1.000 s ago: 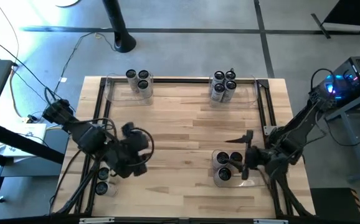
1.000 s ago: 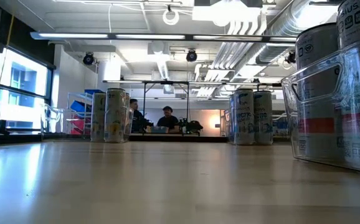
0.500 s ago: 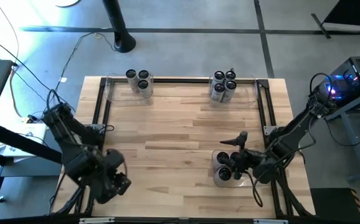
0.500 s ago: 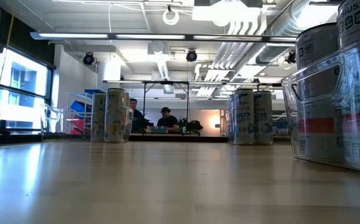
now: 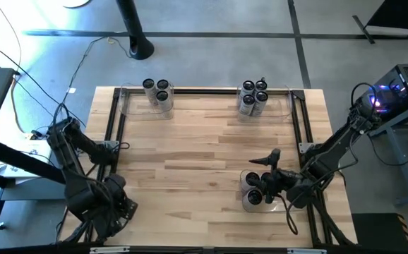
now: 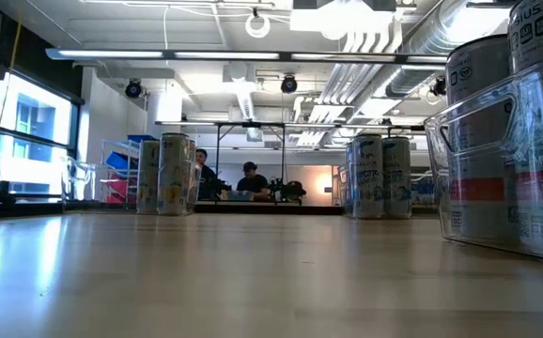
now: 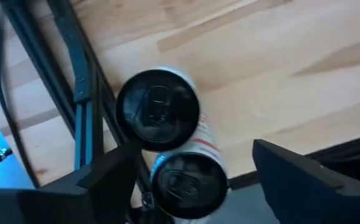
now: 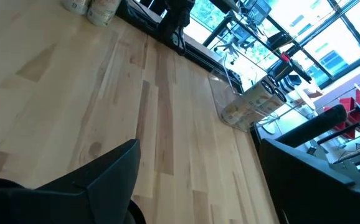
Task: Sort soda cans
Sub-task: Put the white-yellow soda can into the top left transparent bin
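Sorting is well along, and we judge the step in hand to be a pick-up at the near left corner of the worktop (image 5: 204, 141). Our left gripper (image 7: 192, 171) hangs over two soda cans (image 7: 158, 110) that stand upright and touching each other beside the dark frame rail. The left fingers (image 7: 105, 177) are spread wide with the cans still below them; neither finger seems to press them, so we read them as holding nothing.

Our right gripper (image 5: 264, 169) sits above the near right bin (image 5: 245, 202), where several cans stand. The right fingers (image 8: 99, 171) are fully apart, and only bare wood shows between them; nothing is gripped.

Well beyond both sets of fingers, at the far edge, one group of cans (image 5: 157, 92) stands in a clear bin on the left, and another group (image 5: 253, 96) on the right.

Next, we think the left arm must come down, so that its fingers can grip a can without tipping either one. Whether any other can is left to sort, we cannot tell.
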Available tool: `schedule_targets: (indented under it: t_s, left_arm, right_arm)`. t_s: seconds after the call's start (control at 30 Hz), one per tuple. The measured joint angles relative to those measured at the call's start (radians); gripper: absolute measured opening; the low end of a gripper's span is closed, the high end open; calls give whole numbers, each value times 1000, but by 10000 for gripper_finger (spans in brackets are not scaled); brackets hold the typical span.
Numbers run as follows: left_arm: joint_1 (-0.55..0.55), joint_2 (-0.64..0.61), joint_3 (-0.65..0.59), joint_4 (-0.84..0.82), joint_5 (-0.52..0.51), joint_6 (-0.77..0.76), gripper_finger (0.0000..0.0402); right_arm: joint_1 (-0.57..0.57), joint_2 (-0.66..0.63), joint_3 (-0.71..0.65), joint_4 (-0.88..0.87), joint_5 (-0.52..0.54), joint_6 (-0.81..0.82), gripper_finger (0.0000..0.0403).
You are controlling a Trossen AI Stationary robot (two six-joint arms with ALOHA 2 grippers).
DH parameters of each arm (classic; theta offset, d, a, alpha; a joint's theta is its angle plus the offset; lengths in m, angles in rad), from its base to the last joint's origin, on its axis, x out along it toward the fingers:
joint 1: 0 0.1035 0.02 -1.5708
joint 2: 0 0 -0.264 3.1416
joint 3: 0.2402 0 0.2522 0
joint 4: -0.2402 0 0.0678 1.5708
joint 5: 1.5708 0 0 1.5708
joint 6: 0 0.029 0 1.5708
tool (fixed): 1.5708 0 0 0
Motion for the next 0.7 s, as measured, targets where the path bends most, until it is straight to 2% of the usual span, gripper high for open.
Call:
schedule_targets:
  t_s: [0.2,0.57,0.7]
  left_arm:
    - [1,-1,-59,-6,26,-11,328]
    - [15,0,-158,-4,28,-19,328]
    - [26,-1,-174,15,28,-1,314]
  right_arm:
    - [0,0,0,6,0,0,326]
    - [0,0,0,8,0,4,326]
    - [0,0,0,8,-1,9,326]
